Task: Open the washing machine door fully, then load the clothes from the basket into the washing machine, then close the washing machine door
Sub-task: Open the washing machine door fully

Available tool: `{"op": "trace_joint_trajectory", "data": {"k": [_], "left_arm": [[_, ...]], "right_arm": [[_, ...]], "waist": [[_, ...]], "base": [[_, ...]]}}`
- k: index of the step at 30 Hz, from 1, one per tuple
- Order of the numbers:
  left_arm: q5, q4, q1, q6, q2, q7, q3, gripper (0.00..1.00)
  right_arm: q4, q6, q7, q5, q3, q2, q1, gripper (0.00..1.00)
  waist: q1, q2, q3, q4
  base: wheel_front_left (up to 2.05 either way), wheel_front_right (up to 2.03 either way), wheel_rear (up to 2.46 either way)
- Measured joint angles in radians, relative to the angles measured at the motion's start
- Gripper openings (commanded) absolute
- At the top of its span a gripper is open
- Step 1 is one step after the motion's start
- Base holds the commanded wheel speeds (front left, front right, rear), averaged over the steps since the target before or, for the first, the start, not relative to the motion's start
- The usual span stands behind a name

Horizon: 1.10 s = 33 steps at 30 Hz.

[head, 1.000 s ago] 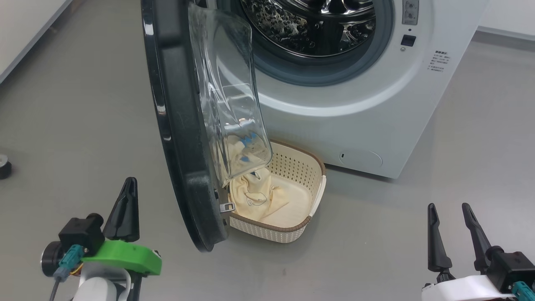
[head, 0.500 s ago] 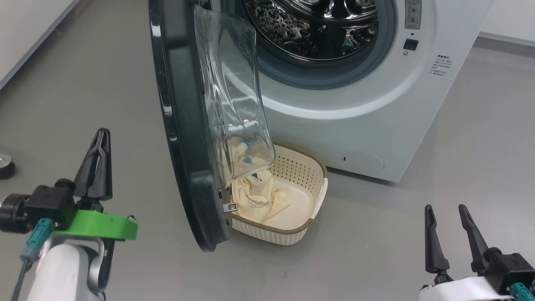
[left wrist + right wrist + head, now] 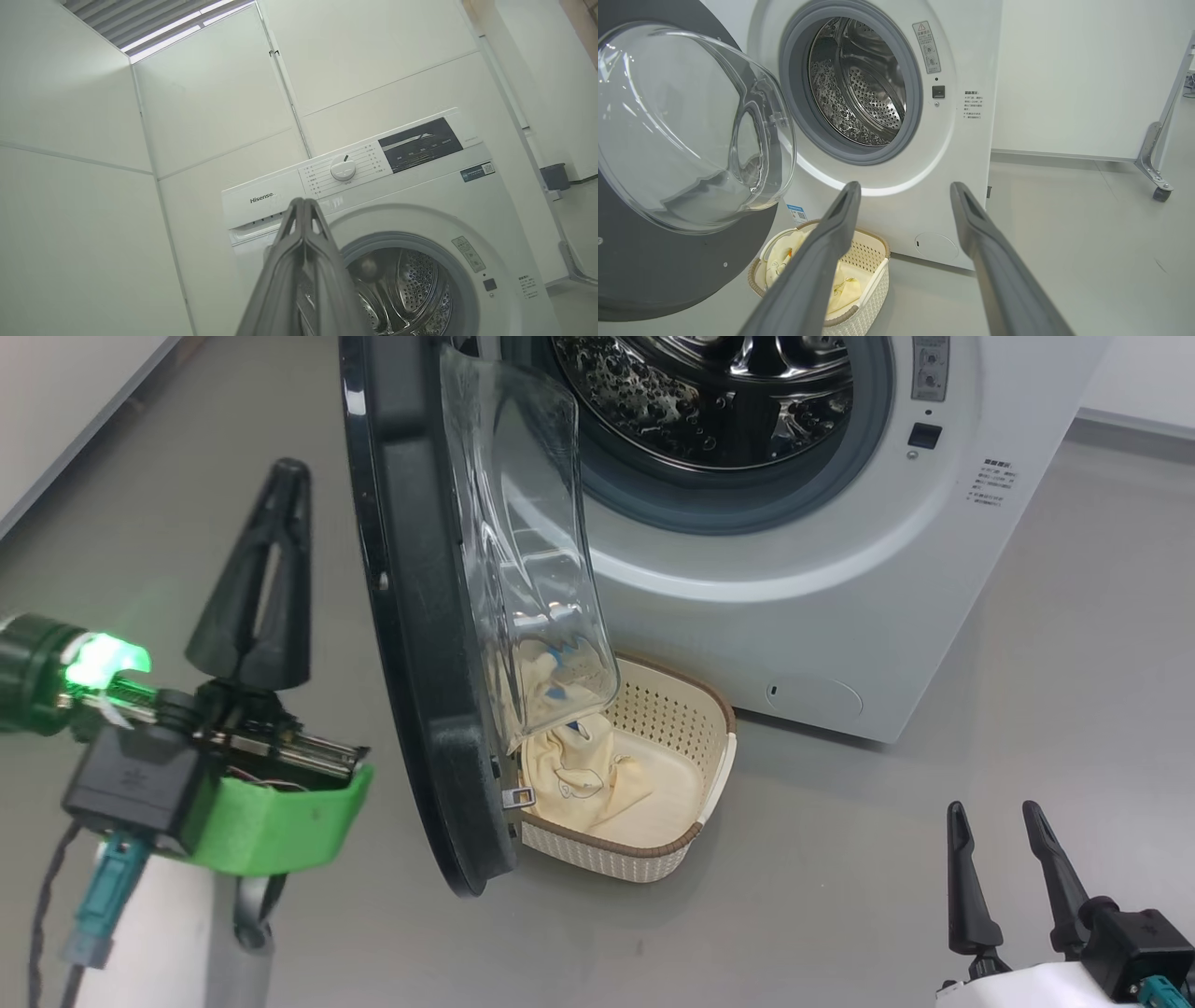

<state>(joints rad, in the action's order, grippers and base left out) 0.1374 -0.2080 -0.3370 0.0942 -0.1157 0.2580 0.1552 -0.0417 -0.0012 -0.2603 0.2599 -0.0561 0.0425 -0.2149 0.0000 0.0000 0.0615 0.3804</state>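
The white washing machine [image 3: 822, 560] [image 3: 962, 154] [image 3: 420, 196] stands ahead with its steel drum [image 3: 700, 392] [image 3: 859, 84] exposed. Its door [image 3: 420, 616] [image 3: 686, 135], a black ring with a clear glass bowl, hangs part-way open, edge-on in the head view, over the left side of the cream basket [image 3: 686, 705] [image 3: 866, 261]. Pale cream clothes [image 3: 597, 779] [image 3: 782, 254] lie in the basket. My left gripper [image 3: 285, 476] [image 3: 303, 203] is shut, empty, raised just left of the door's outer edge. Low at the right, my right gripper [image 3: 994, 812] [image 3: 903, 186] stands open and empty.
Grey floor [image 3: 980, 709] lies open to the right of the machine and the basket. A white wall panel [image 3: 65, 392] runs along the far left. A wheeled metal stand [image 3: 1157, 158] sits at the far right by the wall.
My left gripper has risen and moved nearer the door's outer edge, staying shut. The head camera has shifted slightly. Door, basket, clothes and right gripper keep their places.
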Motion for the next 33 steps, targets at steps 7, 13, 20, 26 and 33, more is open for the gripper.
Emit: {"op": "trace_joint_trajectory", "data": {"k": [7, 13, 20, 26, 33], "left_arm": [[-0.005, -0.037, 0.024, 0.018, 0.020, -0.015, 0.172, 0.00], [0.012, -0.042, 0.096, 0.026, 0.030, -0.066, 0.274, 0.00], [0.059, -0.035, 0.171, 0.026, 0.034, -0.127, 0.350, 0.00], [0.068, 0.006, 0.209, 0.025, 0.035, -0.162, 0.356, 0.00], [0.072, 0.063, 0.238, 0.002, 0.034, -0.187, 0.323, 0.00]], "right_arm": [[-0.001, 0.009, 0.000, -0.008, 0.005, -0.002, 0.000, 1.00], [0.000, 0.017, 0.000, -0.009, 0.012, -0.003, 0.000, 1.00], [0.000, 0.023, 0.000, -0.016, 0.016, -0.004, 0.001, 1.00], [0.000, 0.029, 0.000, -0.018, 0.024, -0.004, 0.002, 1.00], [0.006, 0.041, 0.000, -0.026, 0.025, -0.005, 0.002, 1.00]], "waist": [[0.0000, 0.0000, 0.013, -0.005], [0.0000, 0.0000, 0.018, -0.012], [0.0000, 0.0000, 0.029, -0.017], [0.0000, 0.0000, 0.039, -0.018], [0.0000, 0.0000, 0.039, -0.021]], "base": [[0.00, 0.00, 0.00], [0.00, 0.00, 0.00], [0.00, 0.00, 0.00], [0.00, 0.00, 0.00], [0.00, 0.00, 0.00]]}}
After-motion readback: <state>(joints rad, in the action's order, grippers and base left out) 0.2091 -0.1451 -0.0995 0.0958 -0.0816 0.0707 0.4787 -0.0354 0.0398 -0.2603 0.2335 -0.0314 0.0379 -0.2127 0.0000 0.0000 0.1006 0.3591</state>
